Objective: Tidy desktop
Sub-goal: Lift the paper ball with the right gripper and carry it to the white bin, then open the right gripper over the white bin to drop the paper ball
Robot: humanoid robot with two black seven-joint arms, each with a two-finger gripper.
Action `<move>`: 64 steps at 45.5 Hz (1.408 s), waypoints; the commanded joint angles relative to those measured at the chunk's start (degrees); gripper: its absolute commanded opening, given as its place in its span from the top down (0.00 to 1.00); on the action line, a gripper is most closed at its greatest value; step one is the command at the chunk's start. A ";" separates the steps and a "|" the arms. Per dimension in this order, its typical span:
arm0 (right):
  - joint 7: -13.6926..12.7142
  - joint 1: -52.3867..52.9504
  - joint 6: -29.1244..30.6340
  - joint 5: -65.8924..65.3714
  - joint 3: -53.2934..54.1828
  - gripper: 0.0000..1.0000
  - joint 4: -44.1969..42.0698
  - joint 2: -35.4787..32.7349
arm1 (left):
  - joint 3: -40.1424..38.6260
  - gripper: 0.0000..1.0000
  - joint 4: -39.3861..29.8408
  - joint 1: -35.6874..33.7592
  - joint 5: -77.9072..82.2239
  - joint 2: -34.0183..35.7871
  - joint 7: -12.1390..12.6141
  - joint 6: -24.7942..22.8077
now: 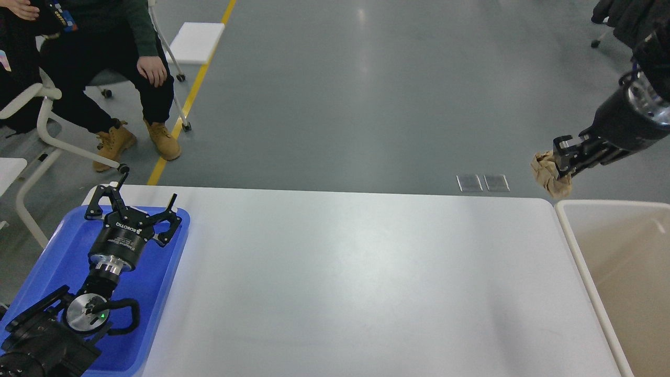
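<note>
The white desktop (pixel 340 283) fills the middle of the head view and is bare. My right gripper (pixel 559 166) is shut on a crumpled brown paper ball (pixel 544 173) and holds it in the air just beyond the table's far right corner, near the far left corner of the beige bin (pixel 576 246). My left gripper (pixel 133 205) is open and empty, hovering over the blue tray (pixel 157 293) at the table's left end.
A seated person (pixel 104 63) on a wheeled chair is beyond the table's far left corner. A white chair frame (pixel 36 141) stands at the left. Grey floor with a yellow line lies behind the table.
</note>
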 commanded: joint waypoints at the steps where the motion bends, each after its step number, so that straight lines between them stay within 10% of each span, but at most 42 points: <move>1: -0.03 -9.71 0.06 0.09 0.13 1.00 -10.36 -7.03 | 0.00 0.01 0.01 0.01 0.01 0.00 0.00 0.00; 24: -0.20 -46.17 -3.88 7.64 12.60 1.00 -44.64 -10.55 | 0.00 0.01 0.01 0.01 0.01 0.00 0.00 0.00; 48: -0.47 -64.91 -13.20 11.95 17.27 1.00 -50.45 -2.56 | 0.00 0.01 0.01 0.01 0.01 0.00 -0.08 0.00; 64: -0.47 -67.38 -21.47 12.74 17.27 0.00 -51.25 -2.64 | 0.00 0.01 0.01 0.01 0.01 0.00 -0.08 0.00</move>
